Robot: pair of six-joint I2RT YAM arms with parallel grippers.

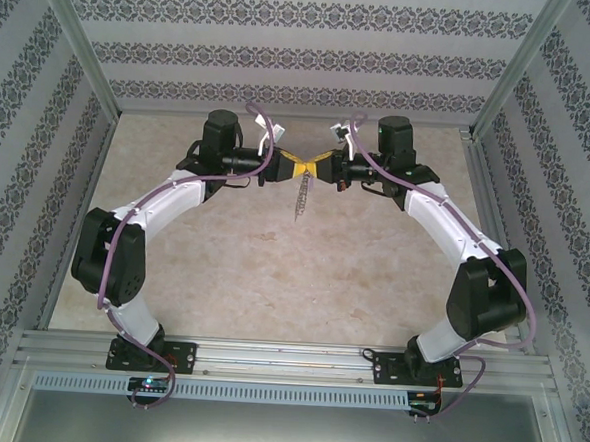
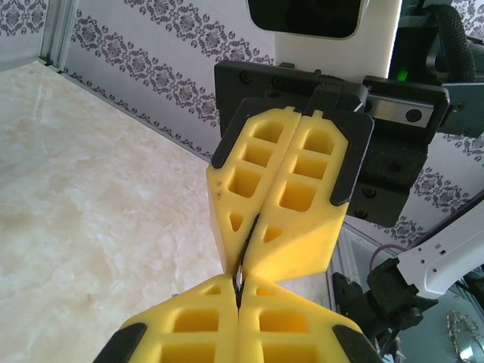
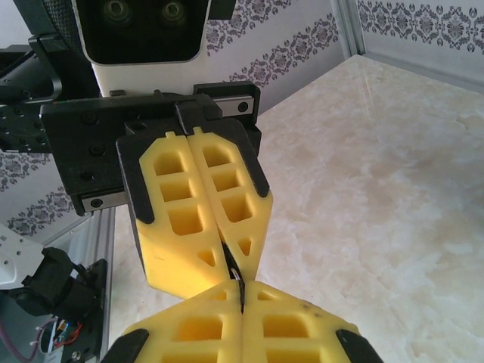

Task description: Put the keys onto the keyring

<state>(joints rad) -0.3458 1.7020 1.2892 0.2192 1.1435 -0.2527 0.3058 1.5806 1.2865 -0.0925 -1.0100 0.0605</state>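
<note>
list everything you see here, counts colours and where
keyring: one, grey metal, pinched between the two grippers' meeting tips
chain: one, fine, silvery, hanging from the keyring above the table
table: one, beige marble look, under the arms
walls: three, white with dark patterned bands, around the table
frame rail: one, aluminium, near edge
arms: two, white and black, bent inward from the near edge
left gripper: one, yellow fingers, shut on the keyring
right gripper: one, yellow fingers, shut on the keyring
</note>
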